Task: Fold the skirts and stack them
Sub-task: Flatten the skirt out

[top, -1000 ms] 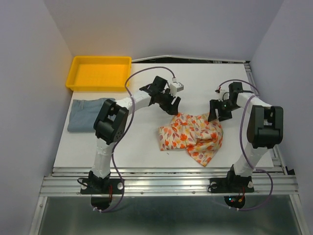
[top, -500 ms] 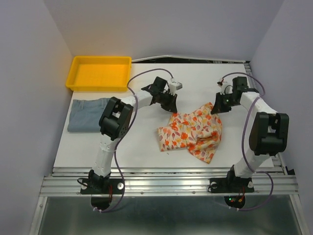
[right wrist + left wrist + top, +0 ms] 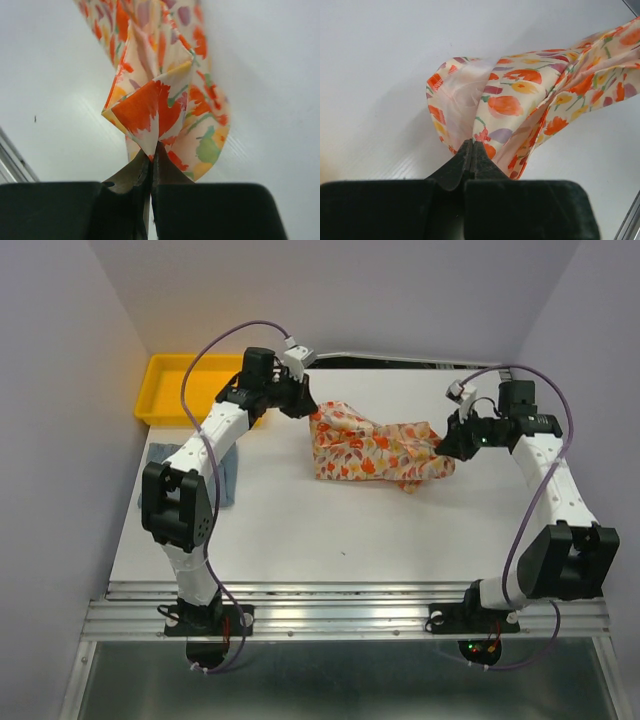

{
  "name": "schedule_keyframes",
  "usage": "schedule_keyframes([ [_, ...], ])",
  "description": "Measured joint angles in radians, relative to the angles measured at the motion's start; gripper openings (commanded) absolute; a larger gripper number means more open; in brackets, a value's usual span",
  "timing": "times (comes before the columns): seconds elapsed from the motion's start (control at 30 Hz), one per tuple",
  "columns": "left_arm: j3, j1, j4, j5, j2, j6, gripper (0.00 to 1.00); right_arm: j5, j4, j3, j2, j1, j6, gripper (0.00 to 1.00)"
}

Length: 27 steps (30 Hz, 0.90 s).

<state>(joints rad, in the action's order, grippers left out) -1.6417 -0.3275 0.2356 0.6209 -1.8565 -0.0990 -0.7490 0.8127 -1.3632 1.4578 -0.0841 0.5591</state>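
Right of the tray (image 3: 165, 390), the floral skirt (image 3: 375, 445) hangs stretched between left gripper (image 3: 311, 412) and right gripper (image 3: 443, 446), each clamped on a corner, not yet folded; the denim skirt (image 3: 160, 462) lies just in front of the tray, unstacked

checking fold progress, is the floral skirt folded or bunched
Bunched, not folded: the floral skirt hangs crumpled between left gripper and right gripper, each pinching one end.

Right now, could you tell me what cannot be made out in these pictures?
Top view: the blue skirt lies mostly behind the left arm.
Top view: the yellow tray has one end behind that arm.
Wrist views: the floral skirt is cut off by the frame edges.
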Motion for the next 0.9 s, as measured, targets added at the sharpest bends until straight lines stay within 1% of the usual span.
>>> schedule_keyframes([
  [0.03, 0.011, -0.007, -0.003, -0.003, 0.016, -0.003, 0.0, -0.017, 0.035, 0.024, -0.016, 0.0, 0.064, 0.14],
  [0.07, 0.021, -0.013, -0.002, -0.004, 0.028, -0.005, 0.0, -0.024, 0.055, 0.062, -0.036, 0.006, 0.119, 0.18],
  [0.1, 0.04, -0.02, -0.01, -0.011, 0.042, -0.008, 0.0, -0.02, 0.075, 0.135, -0.08, 0.016, 0.195, 0.35],
  [0.13, 0.057, -0.027, -0.012, -0.013, 0.048, -0.009, 0.0, -0.013, 0.1, 0.196, -0.115, 0.026, 0.243, 0.46],
  [0.17, 0.074, -0.033, -0.011, -0.013, 0.049, -0.009, 0.0, 0.008, 0.132, 0.26, -0.155, 0.046, 0.291, 0.63],
  [0.23, 0.105, -0.036, -0.008, -0.019, 0.046, -0.01, 0.0, 0.072, 0.176, 0.407, -0.255, 0.138, 0.373, 0.8],
  [0.27, 0.12, -0.035, -0.001, -0.021, 0.045, -0.015, 0.0, 0.112, 0.176, 0.483, -0.311, 0.185, 0.401, 0.85],
  [0.33, 0.135, -0.031, 0.018, -0.026, 0.039, -0.03, 0.0, 0.169, 0.197, 0.576, -0.398, 0.237, 0.425, 0.85],
  [0.43, 0.137, -0.029, 0.032, -0.049, 0.031, -0.066, 0.0, 0.279, 0.171, 0.626, -0.445, 0.236, 0.427, 0.84],
  [0.5, 0.137, -0.029, 0.048, -0.069, 0.022, -0.094, 0.0, 0.327, 0.132, 0.618, -0.412, 0.226, 0.397, 0.83],
  [0.57, 0.137, -0.029, 0.067, -0.097, 0.002, -0.13, 0.0, 0.336, 0.102, 0.577, -0.329, 0.182, 0.338, 0.81],
  [0.63, 0.137, -0.03, 0.081, -0.119, -0.022, -0.153, 0.0, 0.312, 0.092, 0.453, -0.182, 0.113, 0.264, 0.8],
  [0.67, 0.137, -0.031, 0.089, -0.137, -0.037, -0.167, 0.0, 0.294, 0.093, 0.4, -0.136, 0.097, 0.232, 0.8],
  [0.7, 0.137, -0.031, 0.094, -0.148, -0.047, -0.176, 0.0, 0.264, 0.093, 0.305, -0.053, 0.077, 0.193, 0.8],
  [0.77, 0.141, -0.031, 0.107, -0.181, -0.07, -0.206, 0.0, 0.207, 0.065, 0.166, 0.063, 0.065, 0.13, 0.8],
  [0.83, 0.16, -0.032, 0.106, -0.206, -0.078, -0.232, 0.0, 0.136, 0.037, 0.039, 0.167, 0.065, 0.029, 0.79],
  [0.9, 0.196, -0.034, 0.106, -0.241, -0.08, -0.265, 0.0, 0.08, -0.013, -0.04, 0.245, 0.065, -0.085, 0.76],
])
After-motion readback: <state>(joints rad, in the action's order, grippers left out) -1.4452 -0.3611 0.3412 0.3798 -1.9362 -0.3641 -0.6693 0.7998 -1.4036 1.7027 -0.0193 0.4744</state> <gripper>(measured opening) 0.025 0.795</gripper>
